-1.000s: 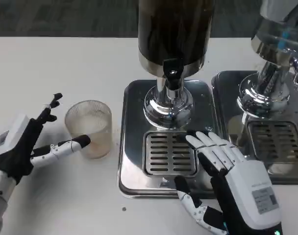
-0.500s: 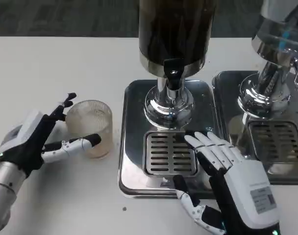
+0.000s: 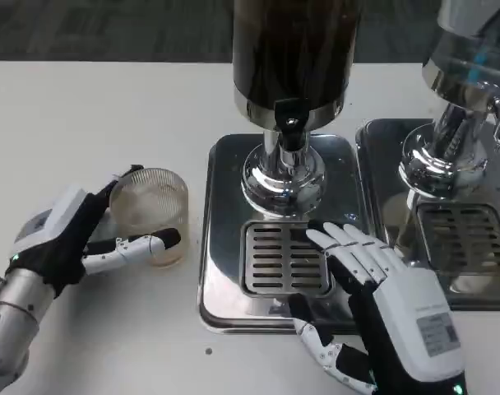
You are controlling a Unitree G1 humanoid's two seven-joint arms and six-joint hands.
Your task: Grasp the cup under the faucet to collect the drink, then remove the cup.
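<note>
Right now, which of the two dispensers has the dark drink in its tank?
The middle dispenser, directly behind the right hand; its tank looks dark brown. The other dispenser, at the right edge, looks clear.

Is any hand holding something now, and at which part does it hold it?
Left hand is closing around the cup, at its side wall; whether the grip is firm cannot be told. Right hand holds nothing, fingers spread over the tray.

A white table (image 3: 110,107) is seen filling most of the view, evenly lit. Beyond its far edge, a dark grey floor (image 3: 110,29) with a carpet-like texture is visible.
</note>
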